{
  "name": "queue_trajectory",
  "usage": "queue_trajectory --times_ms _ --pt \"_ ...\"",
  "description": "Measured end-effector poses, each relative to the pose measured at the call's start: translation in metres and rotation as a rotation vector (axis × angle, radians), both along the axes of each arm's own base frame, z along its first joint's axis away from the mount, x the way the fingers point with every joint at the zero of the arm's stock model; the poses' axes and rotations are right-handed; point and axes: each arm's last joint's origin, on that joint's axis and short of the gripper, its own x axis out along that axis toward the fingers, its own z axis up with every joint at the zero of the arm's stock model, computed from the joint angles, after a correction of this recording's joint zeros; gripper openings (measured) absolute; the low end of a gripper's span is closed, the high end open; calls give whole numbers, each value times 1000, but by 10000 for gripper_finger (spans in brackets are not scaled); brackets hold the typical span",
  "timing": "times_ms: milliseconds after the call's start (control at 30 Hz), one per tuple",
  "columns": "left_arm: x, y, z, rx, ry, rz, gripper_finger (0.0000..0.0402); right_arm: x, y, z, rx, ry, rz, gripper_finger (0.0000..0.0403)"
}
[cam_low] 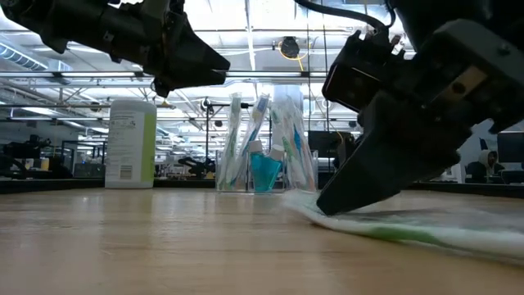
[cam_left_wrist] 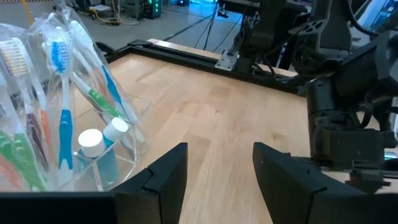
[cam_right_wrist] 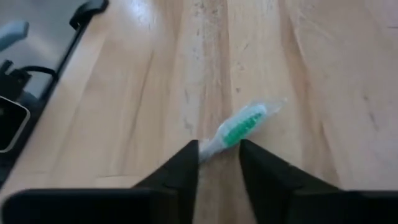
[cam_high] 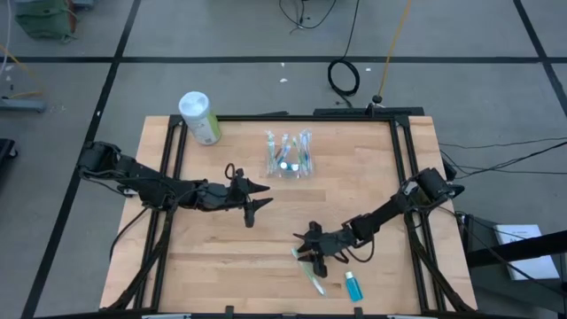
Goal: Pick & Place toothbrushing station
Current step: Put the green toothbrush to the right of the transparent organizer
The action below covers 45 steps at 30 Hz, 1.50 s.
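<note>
Your left gripper (cam_high: pixel 258 197) hangs left of frame centre, raised off the table, fingers partly open. Your right gripper (cam_high: pixel 312 252) sits low, right of bottom centre, tips down at the wood, fingers narrowly apart.

My wooden table (cam_high: pixel 372 190) stands on a grey floor (cam_high: pixel 221 80) crossed by dark lines, cables (cam_high: pixel 345 75) trailing behind it. Beyond, ceiling strip lights (cam_low: pixel 262 24) glow over workshop benches.

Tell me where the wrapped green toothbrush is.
In the high view the wrapped green toothbrush lies flat near the table's front edge, under the right pincer, with a small blue bottle just to its right.
</note>
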Motion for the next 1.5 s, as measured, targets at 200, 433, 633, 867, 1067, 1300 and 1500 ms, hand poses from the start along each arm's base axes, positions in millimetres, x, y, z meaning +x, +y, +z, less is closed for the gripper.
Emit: queue_trajectory --times_ms 200,433,633,867,1067,1300,1500 --pt "-1 0 -3 1 33 2 186 2 -7 4 -75 -31 41 14" --pt "-1 0 -4 3 38 1 186 11 -31 41 -173 -171 8 3" --pt "-1 0 -4 5 38 3 186 8 -65 106 -520 -392 -207 1" --pt "-1 0 -4 38 44 -4 186 0 -106 154 -984 -432 -582 1" --pt "-1 1 -3 53 47 -6 186 3 -152 161 -999 -444 -732 0" --pt "-1 1 -3 49 44 -4 186 -5 -190 128 -995 -315 -851 0" --pt "-1 1 -3 50 44 -4 186 -22 -197 103 -829 -343 -873 0"
